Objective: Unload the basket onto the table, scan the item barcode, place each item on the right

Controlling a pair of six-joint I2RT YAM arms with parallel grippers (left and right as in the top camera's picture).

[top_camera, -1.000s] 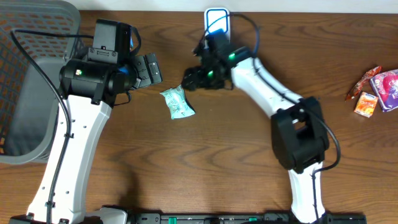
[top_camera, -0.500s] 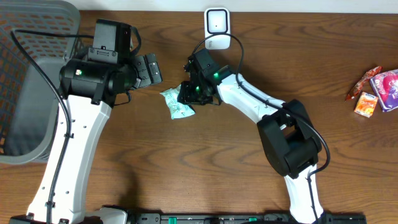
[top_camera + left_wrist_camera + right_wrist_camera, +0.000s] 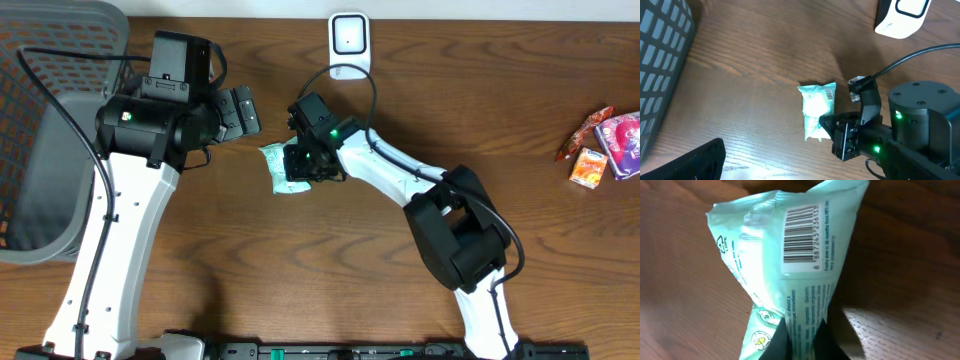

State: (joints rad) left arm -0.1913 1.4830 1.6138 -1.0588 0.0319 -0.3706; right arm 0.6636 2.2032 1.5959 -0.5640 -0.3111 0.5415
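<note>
Gripping the mint-green wipes packet (image 3: 790,265) by a fold of its lower end, the right gripper (image 3: 799,339) is clamped on the film. The packet lies on the table (image 3: 200,260) directly under that gripper. The barcode (image 3: 801,235) faces up on the end away from the fingers and shows unobstructed in the wrist view.

Finding: the pinch takes only a narrow fold of soft film, so you should expect the packet to droop or twist once raised. Lift slowly and keep the printed panel flat. Present it square to the white scanner (image 3: 348,40), which stands beyond the gripper at the far table edge.

The left gripper (image 3: 237,112) hangs with jaws apart and empty, near the packet's other side. Leave it clear of the scanner's line.
</note>
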